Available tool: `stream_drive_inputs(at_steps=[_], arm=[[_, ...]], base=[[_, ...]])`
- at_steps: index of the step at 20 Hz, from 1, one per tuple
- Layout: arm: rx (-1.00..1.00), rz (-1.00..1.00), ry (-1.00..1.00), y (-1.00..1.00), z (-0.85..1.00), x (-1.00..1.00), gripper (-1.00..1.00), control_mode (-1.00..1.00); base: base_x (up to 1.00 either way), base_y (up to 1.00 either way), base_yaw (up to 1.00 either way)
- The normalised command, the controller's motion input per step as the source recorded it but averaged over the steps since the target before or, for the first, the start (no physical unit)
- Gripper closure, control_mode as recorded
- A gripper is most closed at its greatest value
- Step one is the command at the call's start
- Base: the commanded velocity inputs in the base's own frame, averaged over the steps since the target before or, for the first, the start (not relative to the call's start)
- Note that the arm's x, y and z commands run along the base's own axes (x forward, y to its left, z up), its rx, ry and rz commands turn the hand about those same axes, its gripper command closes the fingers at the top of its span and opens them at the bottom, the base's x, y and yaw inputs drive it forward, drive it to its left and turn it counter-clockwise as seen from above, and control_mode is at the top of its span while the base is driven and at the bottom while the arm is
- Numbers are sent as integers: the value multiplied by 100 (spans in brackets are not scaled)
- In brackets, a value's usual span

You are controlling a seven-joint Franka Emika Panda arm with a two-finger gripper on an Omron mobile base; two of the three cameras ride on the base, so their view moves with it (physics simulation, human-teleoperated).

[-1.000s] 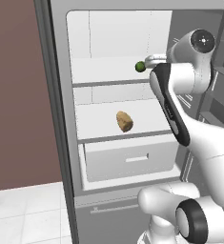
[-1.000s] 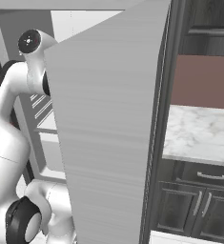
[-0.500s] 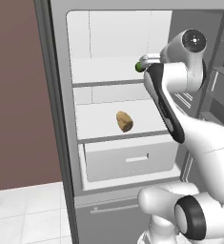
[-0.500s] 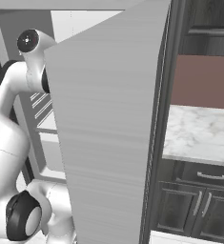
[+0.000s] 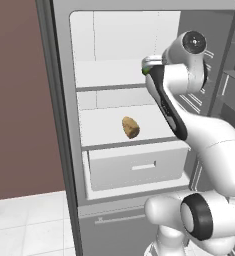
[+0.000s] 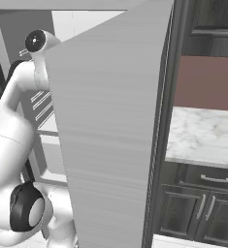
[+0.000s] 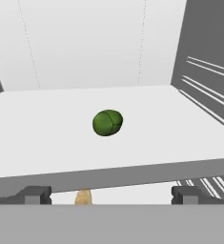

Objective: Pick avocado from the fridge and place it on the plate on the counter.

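— Tool (image 7: 111,194) first, nearest the hand camera: its two dark fingertips (image 7: 37,194) stand far apart at the bottom of the hand view, jaws wide and holding nothing, just outside the front edge of the upper shelf (image 7: 132,171).

— And the avocado?

— Avocado (image 7: 107,122) lies alone on that white shelf, ahead of the tool and roughly centred between the fingertips, apart from both. From the left base view only a sliver of green (image 5: 146,71) shows beside the wrist. A tan lumpy item (image 5: 131,127) sits on the shelf below, above the white drawer (image 5: 134,167).

— Which step, then?

— Reaching into the fridge (image 5: 64,125), by my reading; the pick is not yet made. The next move seems to call for a straight advance over the shelf until the fingertips flank the avocado, then a gentle close, since a round fruit could roll.

— And the destination?

— Marbled table (image 6: 203,135) lies past the open fridge door (image 6: 110,126) in the right base view; the plate I cannot make out.
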Motion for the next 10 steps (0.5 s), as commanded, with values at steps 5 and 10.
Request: stream_drive_inputs(at_steps=[5,10], arm=[[0,0,2,0,-16,28,-100,-100],[0,0,2,0,-17,28,-100,-100]], base=[[0,0,0],[0,0,0]])
